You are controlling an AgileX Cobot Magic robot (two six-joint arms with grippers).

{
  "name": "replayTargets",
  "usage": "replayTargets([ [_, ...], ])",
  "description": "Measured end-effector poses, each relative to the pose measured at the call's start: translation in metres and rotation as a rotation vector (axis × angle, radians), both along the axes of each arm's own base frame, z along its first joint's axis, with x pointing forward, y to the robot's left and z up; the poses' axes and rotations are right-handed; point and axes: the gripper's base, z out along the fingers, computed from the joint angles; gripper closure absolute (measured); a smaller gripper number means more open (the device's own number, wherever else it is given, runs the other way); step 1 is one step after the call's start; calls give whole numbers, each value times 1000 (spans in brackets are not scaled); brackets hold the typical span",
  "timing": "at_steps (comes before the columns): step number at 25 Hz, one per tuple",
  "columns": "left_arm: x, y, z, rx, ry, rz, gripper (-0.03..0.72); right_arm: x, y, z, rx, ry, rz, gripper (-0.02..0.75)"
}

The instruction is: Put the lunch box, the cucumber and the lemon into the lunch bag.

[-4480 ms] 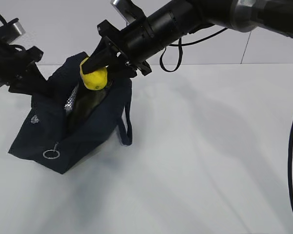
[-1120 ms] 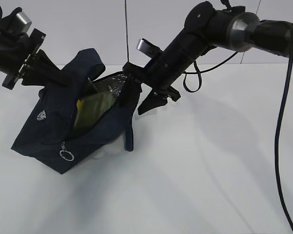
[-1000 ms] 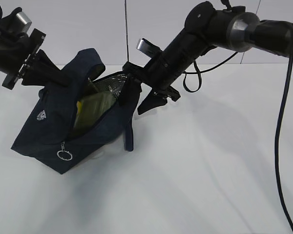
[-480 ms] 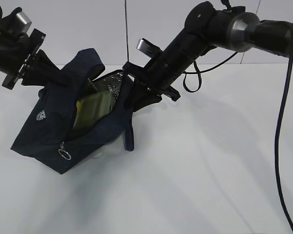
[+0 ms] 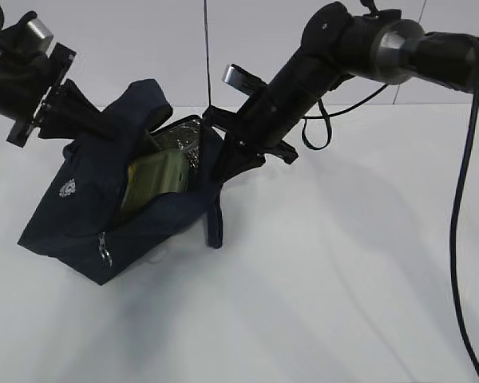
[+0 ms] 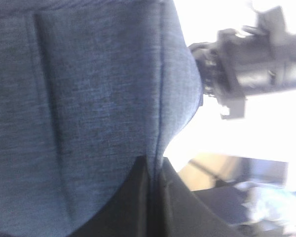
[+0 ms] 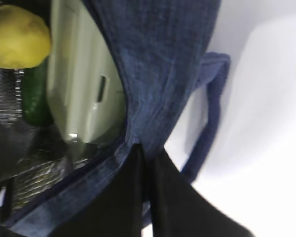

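- Lunch bag sat on the white table w/ its top open, silver lining showing at the far end.
- Left gripper was clamped on the bag's rim at approx 10 o'clock from the bag's middle; wrist view showed dark fingers pinched together w/ navy fabric running btwn them.
- Right gripper was closed on the opposite rim at approx 2 o'clock; its wrist cam showed both black fingers squeezing the fabric edge, jaws nearly together.
- Lunch box was inside the bag, sage lid facing the opening, tilted.
- Lemon was inside too, at 10 o'clock from the box in the right wrist view, touching it.
- Cucumber was tucked btwn box & lining, only partly visible, right under the lemon.
- One handle loop hung down the bag's right side.
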Motion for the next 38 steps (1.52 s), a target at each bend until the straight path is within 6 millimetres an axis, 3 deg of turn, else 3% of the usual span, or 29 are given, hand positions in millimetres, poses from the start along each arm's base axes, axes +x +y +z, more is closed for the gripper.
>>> replayTargets([
  [3, 1, -7, 4, -55, 2, 14, 697, -1, -6, 10, -62, -52, 15, 738],
  [10, 1, -31, 13, -178, 4, 31, 697, -12, -26, 66, -233, -223, 28, 738],
  [16, -7, -73, 18, -238, 2, -7, 697, -26, -46, 119, -347, -356, -11, 738],
  [21, -4, -99, 12, -294, 23, 39, 697, -36, -60, 147, -440, -452, -27, 738],
  [25, 4, -117, -11, -370, 114, 87, 697, -36, -66, 144, -504, -457, -27, 738],
  [32, 8, -131, -51, -344, 190, 94, 697, -35, -67, 110, -550, -364, 4, 738],
  [38, 9, -131, -60, -339, 213, 86, 697, -27, -63, 91, -541, -337, 9, 738],
])
